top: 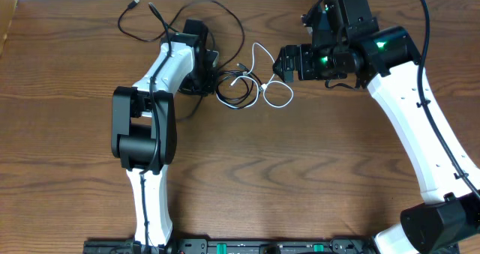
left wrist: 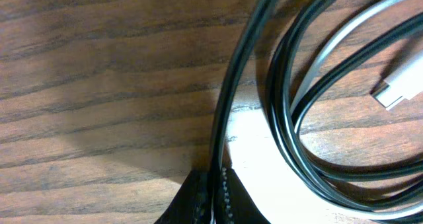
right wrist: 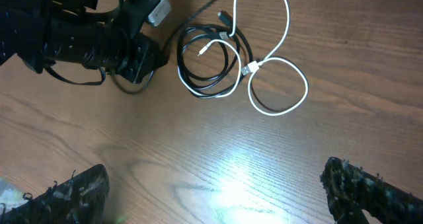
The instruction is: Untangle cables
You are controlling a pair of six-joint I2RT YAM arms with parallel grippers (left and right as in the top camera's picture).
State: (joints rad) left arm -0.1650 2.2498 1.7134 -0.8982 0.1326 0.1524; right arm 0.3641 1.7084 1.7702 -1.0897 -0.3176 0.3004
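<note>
Three cables (top: 247, 85) lie bunched mid-table between your grippers: a black coil (top: 234, 95), a white cable (top: 279, 98) looped beside it, and a long black cable (top: 225, 14) trailing off behind. Your left gripper (left wrist: 211, 199) is clamped on a black cable (left wrist: 228, 105) just beside the coil. Your right gripper (right wrist: 218, 197) hangs wide open near the white cable, holding nothing.

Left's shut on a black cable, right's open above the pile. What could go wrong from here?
1. Left gripper pinches one black cable that runs close beside the coil. A pull may drag or tighten the coil instead of freeing the strand.
2. White cable crosses the coil, so it could snag and come along.
3. Right gripper is open and holds nothing, so nothing anchors the coil against that pull.
</note>
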